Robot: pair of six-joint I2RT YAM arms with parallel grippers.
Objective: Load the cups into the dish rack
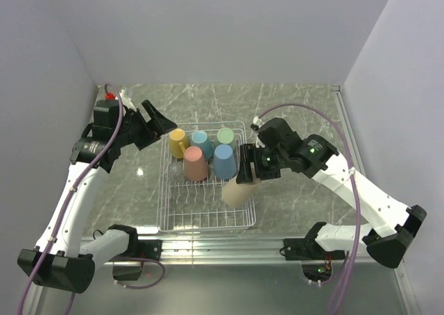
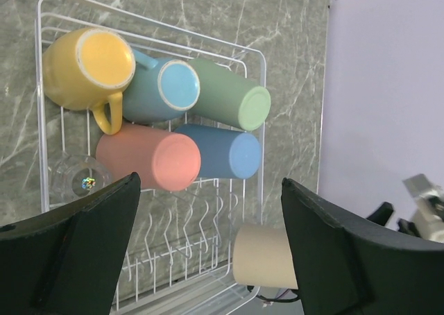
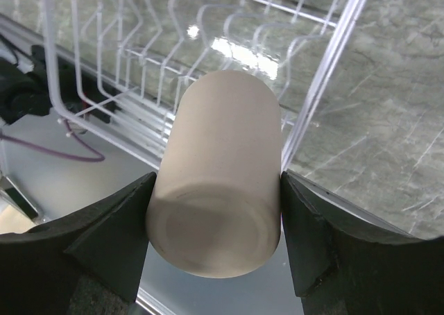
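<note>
Beige cup point(image 3: 218, 183) clamped by R pincer point(image 3: 216, 218), grip clear R-wrist only | L pincer point(image 2: 209, 183) apart

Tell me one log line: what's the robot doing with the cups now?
right gripper: shut on beige cup | left gripper: open, empty | dish rack: six cups inside

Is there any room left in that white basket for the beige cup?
Yes: the near half of the dish rack is bare wire, between the salmon cup and blue cup and the near rim. The far half is packed tight. The right gripper holds the beige cup at that gap's right edge.
</note>
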